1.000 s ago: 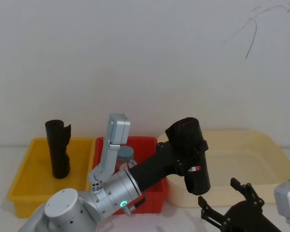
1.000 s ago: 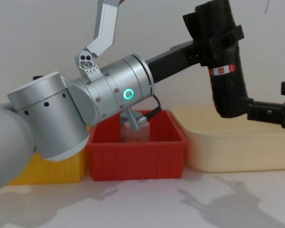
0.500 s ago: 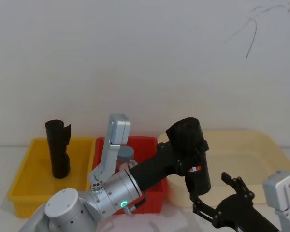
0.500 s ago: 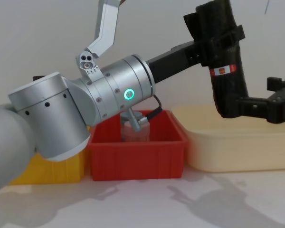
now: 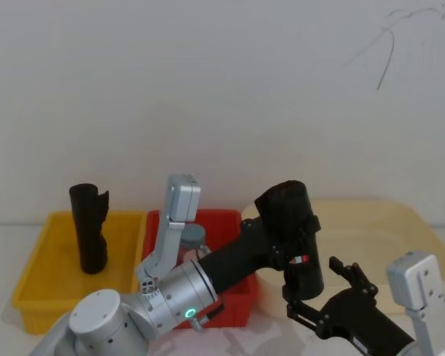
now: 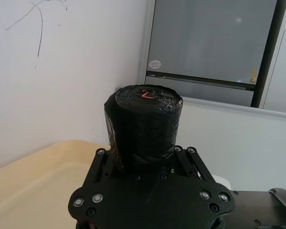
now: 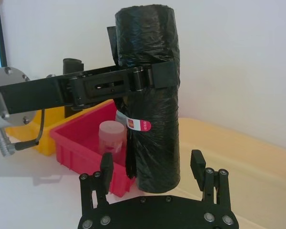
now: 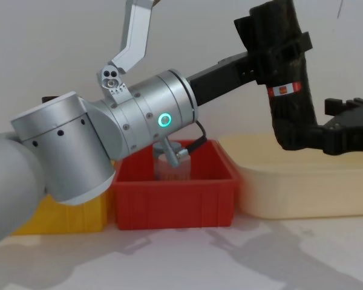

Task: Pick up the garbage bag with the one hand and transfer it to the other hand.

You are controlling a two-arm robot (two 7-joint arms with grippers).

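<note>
I read the left gripper (image 8: 277, 53) clamped on the raised garbage bag (image 8: 292, 118); the right gripper (image 7: 152, 164), fingers spread, flanks its base.

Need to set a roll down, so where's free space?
The cream tray beside the red bin looks bare, near the left gripper holding the garbage bag and the open right gripper. Crowded: jar in red bin, black roll in yellow bin.

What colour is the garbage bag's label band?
The label band is white with a red patch, clearest in the right wrist view.
</note>
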